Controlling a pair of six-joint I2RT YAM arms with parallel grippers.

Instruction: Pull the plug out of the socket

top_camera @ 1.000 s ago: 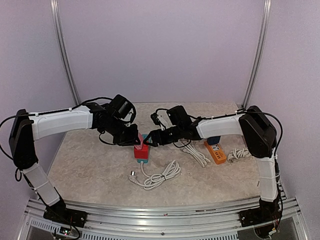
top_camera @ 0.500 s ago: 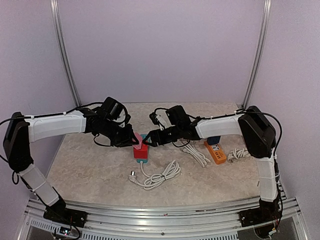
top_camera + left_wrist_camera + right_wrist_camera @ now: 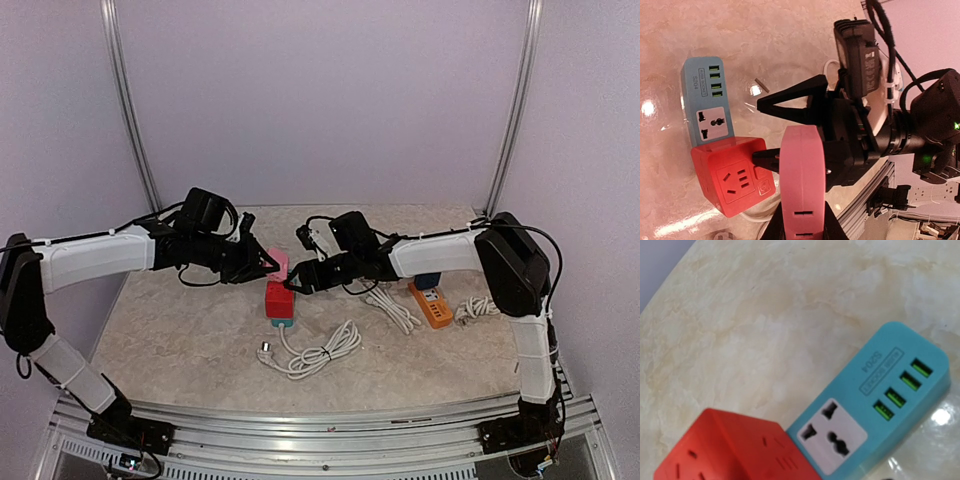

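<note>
My left gripper (image 3: 270,265) is shut on a pink plug (image 3: 279,262) and holds it clear above the red cube socket (image 3: 280,301). In the left wrist view the plug (image 3: 802,175) sits between my fingers, apart from the red cube (image 3: 730,177). My right gripper (image 3: 293,284) is open beside the cube. In the left wrist view one of its black fingers (image 3: 765,156) touches the cube's side and the other (image 3: 790,97) stands apart. The right wrist view shows the red cube (image 3: 735,452) and a blue socket block (image 3: 875,400), not its own fingers.
The blue socket block (image 3: 705,100) lies against the red cube. A coiled white cable (image 3: 312,352) runs from the cube toward the front. An orange power strip (image 3: 430,303) and more white cables (image 3: 392,308) lie at the right. A small metal pin (image 3: 761,85) lies on the table.
My left gripper has lifted the pink plug off the red cube socket and drawn back up. The right gripper has stayed at the cube.
</note>
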